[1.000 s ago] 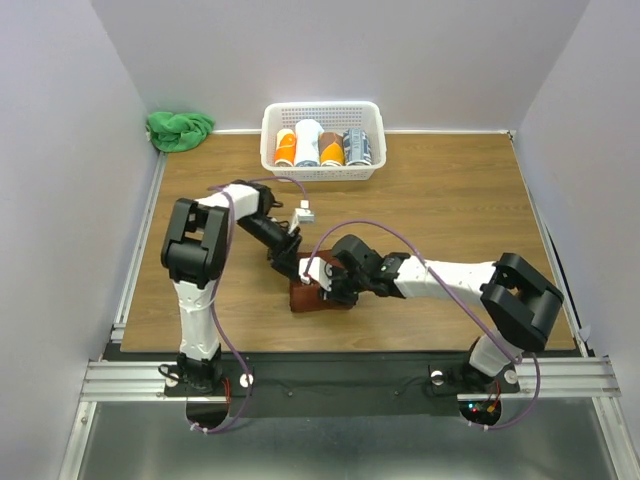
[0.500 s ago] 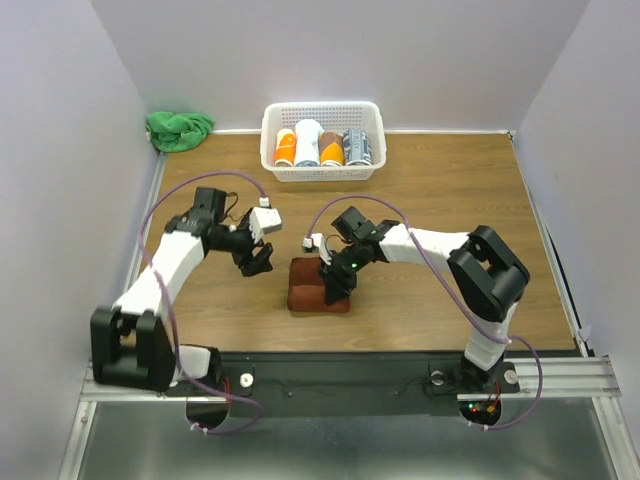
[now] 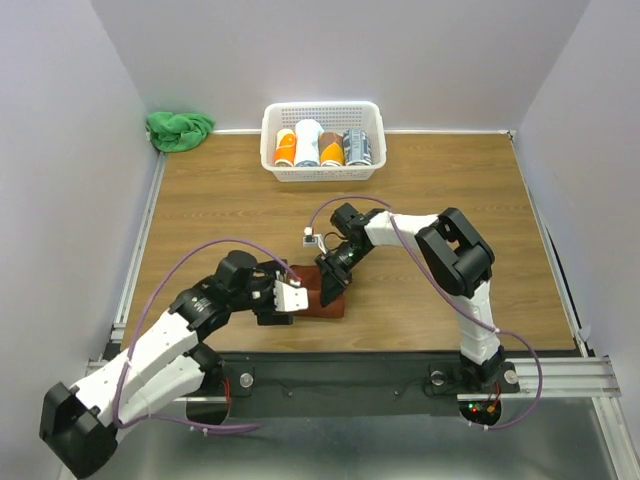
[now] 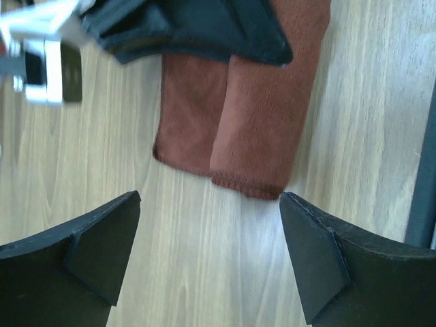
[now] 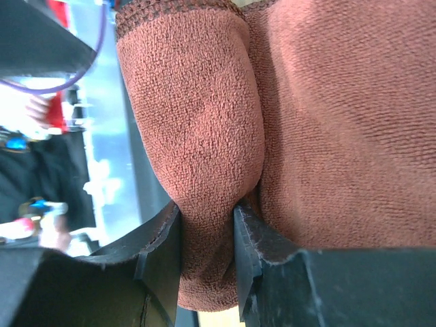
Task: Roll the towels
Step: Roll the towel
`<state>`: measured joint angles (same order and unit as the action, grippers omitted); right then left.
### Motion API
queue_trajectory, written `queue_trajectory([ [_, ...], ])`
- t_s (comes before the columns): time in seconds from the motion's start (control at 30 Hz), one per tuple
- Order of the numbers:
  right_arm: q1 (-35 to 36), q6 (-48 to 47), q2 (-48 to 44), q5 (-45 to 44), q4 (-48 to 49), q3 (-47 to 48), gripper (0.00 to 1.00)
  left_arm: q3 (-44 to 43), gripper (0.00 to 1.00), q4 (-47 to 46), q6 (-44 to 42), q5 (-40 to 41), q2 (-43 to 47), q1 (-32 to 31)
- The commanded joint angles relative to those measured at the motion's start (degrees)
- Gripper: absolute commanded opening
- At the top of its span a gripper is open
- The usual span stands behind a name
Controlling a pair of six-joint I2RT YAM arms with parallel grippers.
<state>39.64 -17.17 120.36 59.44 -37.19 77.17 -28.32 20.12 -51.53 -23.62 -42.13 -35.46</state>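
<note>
brown towel point(image 3: 333, 305): terry, nubby pile, stitched hem. part rolled into a fat soft tube, flat flap beside it. lies mid-table on the wood-grain table point(image 3: 450, 190), toward the near edge. right gripper point(image 5: 206, 235) clamped on the rolled fold. left gripper point(image 4: 210, 204) spread wide, just off the hemmed end, not touching.

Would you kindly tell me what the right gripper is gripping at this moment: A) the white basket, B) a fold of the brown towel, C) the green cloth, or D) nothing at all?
B: in the right wrist view, the right gripper has its fingers closed on a rolled fold of the brown towel.
</note>
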Motion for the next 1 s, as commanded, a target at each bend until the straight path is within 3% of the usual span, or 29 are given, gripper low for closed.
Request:
queue_trajectory([
  [0.0, -0.35, -1.55, 4.88, -2.14, -5.70, 0.70, 0.01, 1.15, 0.95, -6.75, -1.56, 5.59, -3.39, -5.75],
  [0.3, -2.54, 0.38, 9.28, 1.37, -8.07, 4.48, 0.01, 1.33, 0.94, -12.64, 1.34, 10.78, -12.09, -17.87],
  [0.53, -3.07, -0.23, 10.95, 3.49, -9.92, 6.06, 0.02, 2.30, 0.86, -15.98, 2.05, 16.40, -18.95, -20.79],
  [0.77, -3.16, -1.90, 14.55, 5.95, -13.60, 7.99, 0.03, 6.16, 0.86, -22.64, -1.38, 21.94, -17.91, -21.57],
  [0.97, -3.51, -2.96, 16.66, 6.56, -15.54, 9.41, 0.03, 9.33, 0.90, -25.04, -4.19, 22.74, -11.23, -22.54],
])
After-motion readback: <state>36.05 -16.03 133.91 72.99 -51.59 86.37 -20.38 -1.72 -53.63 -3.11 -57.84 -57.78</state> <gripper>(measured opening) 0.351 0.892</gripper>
